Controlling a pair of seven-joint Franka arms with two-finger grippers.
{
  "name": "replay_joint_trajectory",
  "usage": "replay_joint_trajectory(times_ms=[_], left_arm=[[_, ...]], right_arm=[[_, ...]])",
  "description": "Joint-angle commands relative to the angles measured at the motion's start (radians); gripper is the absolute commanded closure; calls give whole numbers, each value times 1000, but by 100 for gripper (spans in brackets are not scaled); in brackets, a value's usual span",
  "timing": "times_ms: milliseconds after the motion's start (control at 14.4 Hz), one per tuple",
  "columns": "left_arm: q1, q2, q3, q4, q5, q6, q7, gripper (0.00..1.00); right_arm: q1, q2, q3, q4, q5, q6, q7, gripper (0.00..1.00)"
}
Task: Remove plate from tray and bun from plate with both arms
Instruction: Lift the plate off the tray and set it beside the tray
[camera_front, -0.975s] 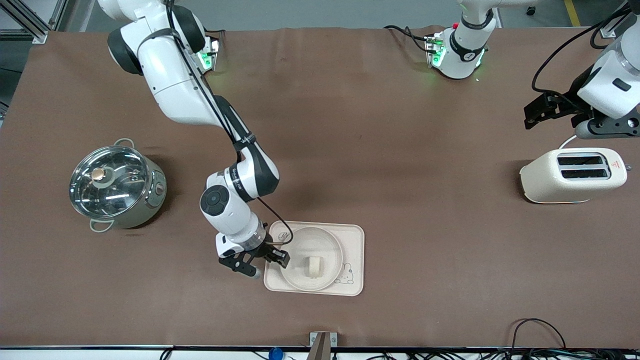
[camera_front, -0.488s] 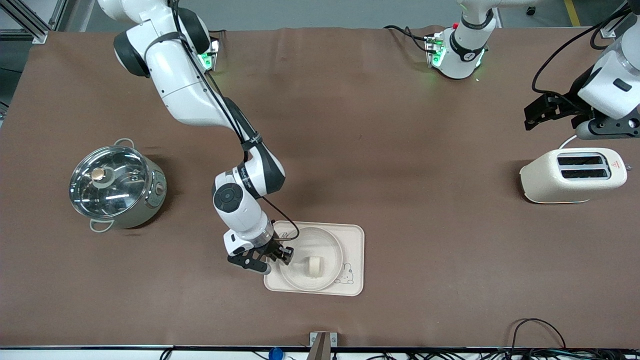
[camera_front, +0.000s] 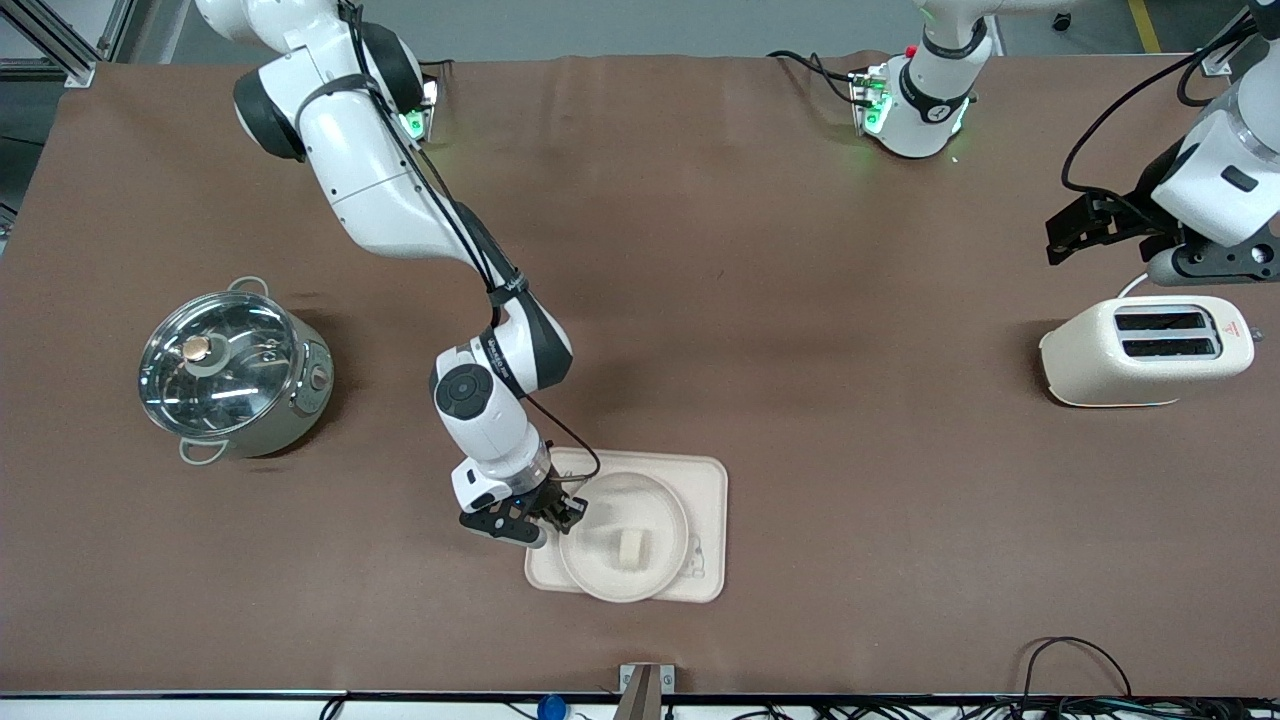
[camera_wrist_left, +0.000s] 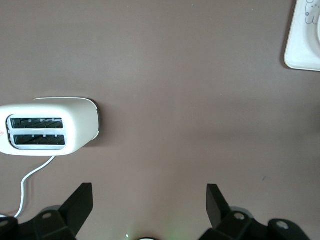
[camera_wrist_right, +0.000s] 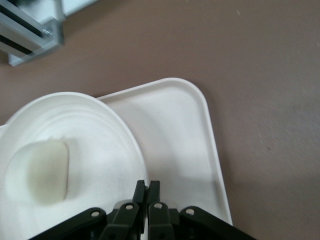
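The round cream plate (camera_front: 600, 570) sits over the rectangular tray (camera_front: 700, 480) with the pale bun (camera_front: 632, 547) on it. My right gripper (camera_front: 560, 515) is shut on the plate's rim at the edge toward the right arm's end. In the right wrist view the shut gripper (camera_wrist_right: 147, 187) pinches the rim of the plate (camera_wrist_right: 100, 145), with the bun (camera_wrist_right: 37, 170) inside it and the tray (camera_wrist_right: 185, 130) beneath. My left gripper (camera_front: 1085, 222) waits open and empty above the table beside the toaster; its wrist view shows the gripper (camera_wrist_left: 148, 200) spread wide.
A cream toaster (camera_front: 1145, 350) stands at the left arm's end and also shows in the left wrist view (camera_wrist_left: 47, 132). A lidded steel pot (camera_front: 235, 370) stands at the right arm's end. A tray corner (camera_wrist_left: 305, 35) shows in the left wrist view.
My right gripper lowered a little at the plate's rim and shut on it. The plate with the bun shifted toward the front camera, now covering part of the rabbit drawing.
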Motion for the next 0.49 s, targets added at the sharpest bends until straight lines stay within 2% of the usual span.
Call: replay_joint_trajectory(times_ms=[0, 139, 418], left_arm=[[1, 2, -2, 10, 5, 12, 8, 0], [3, 2, -4, 10, 5, 14, 10, 0], [-5, 18, -4, 10, 5, 27, -7, 0]], right_arm=[[4, -105, 34, -160, 3, 99, 10, 100], [12, -231, 69, -320, 3, 120, 15, 100], [84, -441, 74, -714, 5, 353, 25, 100]])
